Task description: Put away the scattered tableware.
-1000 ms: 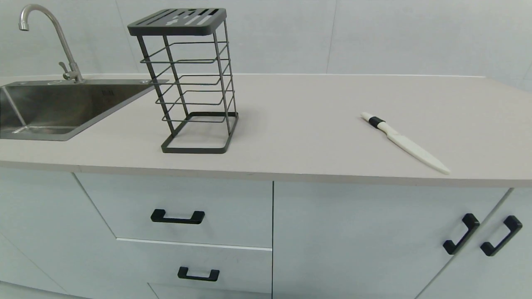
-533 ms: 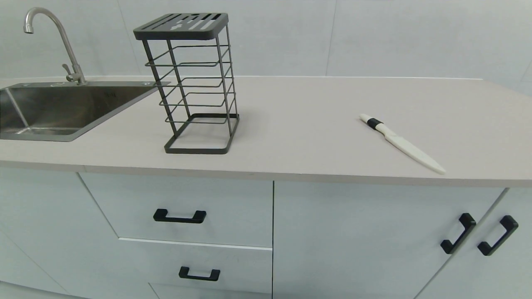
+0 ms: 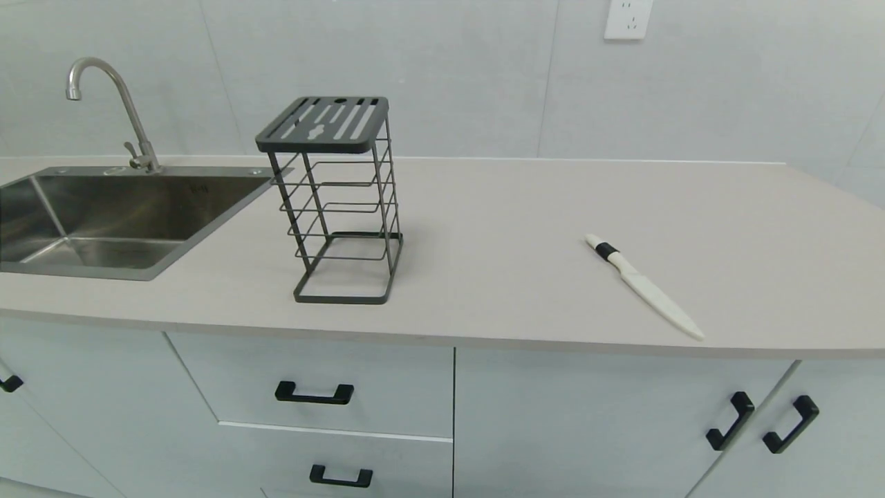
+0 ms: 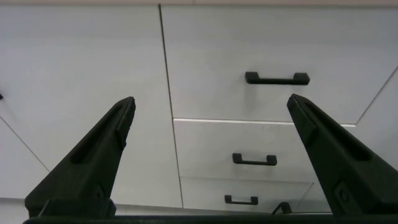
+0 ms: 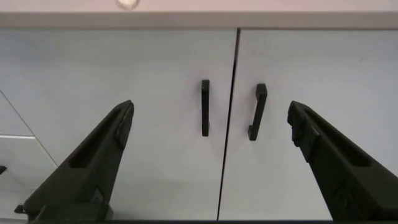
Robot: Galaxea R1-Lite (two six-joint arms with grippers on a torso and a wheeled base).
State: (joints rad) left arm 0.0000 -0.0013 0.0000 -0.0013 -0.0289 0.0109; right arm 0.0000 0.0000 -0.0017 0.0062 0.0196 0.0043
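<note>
a white knife [image 3: 643,285] with a black band at its handle is seen lying flat on the counter [image 3: 525,207], close to the front edge, with the handle toward the wall and the tip toward the edge. it is held by neither set of jaws and is touched by nothing else.

the right jaws are spread wide and nothing is gripped between them. they are held in front of a pair of cabinet doors, and two upright black door handles [image 5: 205,107] are framed between them. the counter's front edge [image 5: 199,18] is seen at the top of their view, but the knife is placed lower than them, on the surface over those doors, and well apart from them.

the left jaws are likewise spread wide and empty. they are held higher than the counter, facing the drawer fronts, with a black drawer handle [image 4: 277,78] seen between them. the knife is placed lower than these jaws and off toward the right jaws' side.

a black wire knife rack [image 3: 339,200] with a slotted top is stood upright on the counter over the drawers, well apart from the knife. a steel sink [image 3: 83,275] with a curved faucet [image 3: 131,117] is set beyond the rack, farther from the knife. a white socket [image 3: 627,19] is mounted on the wall behind.
</note>
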